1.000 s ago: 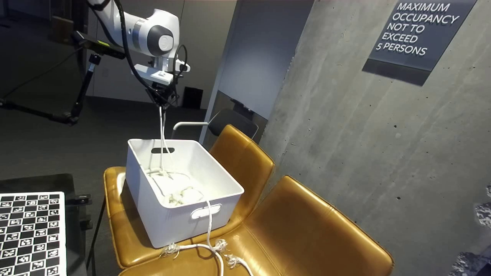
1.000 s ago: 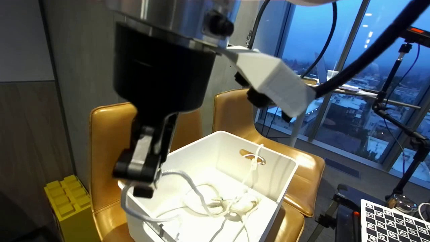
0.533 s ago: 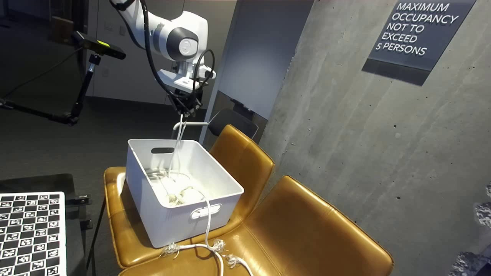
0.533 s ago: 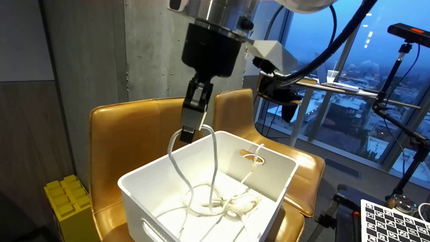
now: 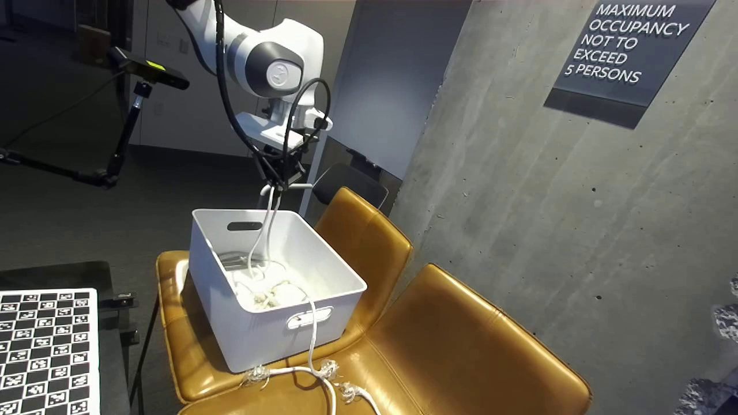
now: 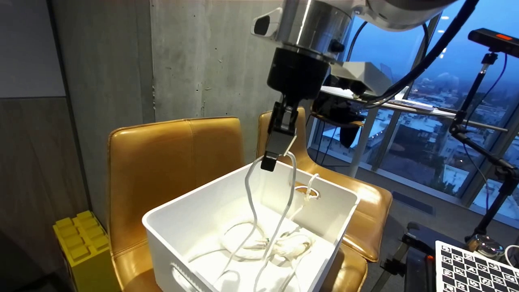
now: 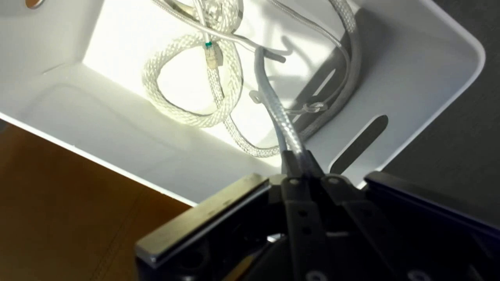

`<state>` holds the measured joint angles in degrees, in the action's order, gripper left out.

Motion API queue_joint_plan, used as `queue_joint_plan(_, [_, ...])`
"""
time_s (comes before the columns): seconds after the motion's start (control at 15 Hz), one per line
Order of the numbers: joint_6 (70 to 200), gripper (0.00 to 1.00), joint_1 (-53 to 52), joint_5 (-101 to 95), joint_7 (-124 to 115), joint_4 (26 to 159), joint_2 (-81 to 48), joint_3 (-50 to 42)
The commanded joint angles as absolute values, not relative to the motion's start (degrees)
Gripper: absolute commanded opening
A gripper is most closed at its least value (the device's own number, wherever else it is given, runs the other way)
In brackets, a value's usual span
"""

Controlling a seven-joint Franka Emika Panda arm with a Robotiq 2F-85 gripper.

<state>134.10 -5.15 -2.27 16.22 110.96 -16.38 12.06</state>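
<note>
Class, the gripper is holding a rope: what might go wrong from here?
The held rope might slip, since the gripper pinches it at one spot only. It hangs into the bin, so it could snag the coiled rope lying there. A snag could then shift the bin, which sits on a chair.

Gripped in my claw [image 7: 301, 162], a stretch of braided cord [image 7: 279, 109] is hidden from sight; the wrist view's lower edge trims the rear of the claw. In both exterior views, my arm [image 6: 318, 26] is cut off at the top. In an exterior view, the bottom edge crops the near corner of the white bin [image 6: 167, 252], and glare leaves strands in the rope tangle [image 6: 294, 245] hard to tell apart. A patterned board [image 6: 480, 271], cropped by the right edge, bears marks too small to read.
</note>
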Motion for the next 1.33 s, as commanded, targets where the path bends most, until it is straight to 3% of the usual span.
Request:
queue_joint_plan(0.0, [135.33,0.01,-4.24,-0.12,18.54,114.63,-13.66,11.16])
queue_joint_plan(0.07, [135.39,0.01,-4.05,-0.25,18.6,114.92,-13.65,10.93])
queue_joint_plan(0.13, [135.48,0.29,-3.97,-0.43,18.36,115.21,-13.6,10.62])
queue_joint_plan(0.2, [135.73,0.3,-3.89,-0.67,18.21,115.37,-13.59,10.26])
queue_joint_plan(0.8, [136.1,0.94,1.32,-0.49,30.65,115.07,-11.79,7.69])
queue_joint_plan(0.93, [136.0,1.0,3.13,-0.28,34.61,115.84,-11.08,6.74])
queue_joint_plan(1.27, [134.75,1.0,7.04,-0.79,46.39,119.46,-10.46,4.11])
